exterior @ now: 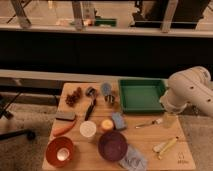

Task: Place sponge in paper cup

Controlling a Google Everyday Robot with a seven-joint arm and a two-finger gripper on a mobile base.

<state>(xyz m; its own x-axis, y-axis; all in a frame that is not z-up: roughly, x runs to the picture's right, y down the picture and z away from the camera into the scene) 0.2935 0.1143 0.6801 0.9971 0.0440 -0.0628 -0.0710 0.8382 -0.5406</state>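
A blue-grey sponge (119,120) lies on the wooden table (145,137) near its middle, next to a small orange ball (106,124). A white paper cup (88,129) stands upright just left of the ball, its mouth up. My white arm (189,92) comes in from the right. My gripper (169,119) hangs below it at the table's right edge, well to the right of the sponge and the cup, touching neither.
A green tray (141,95) sits at the back right. A purple bowl (112,145), an orange bowl (60,150) and a grey cloth (134,159) line the front. A dark block (65,116), a carrot (65,129), a black brush (90,107) and a fork (149,123) lie around.
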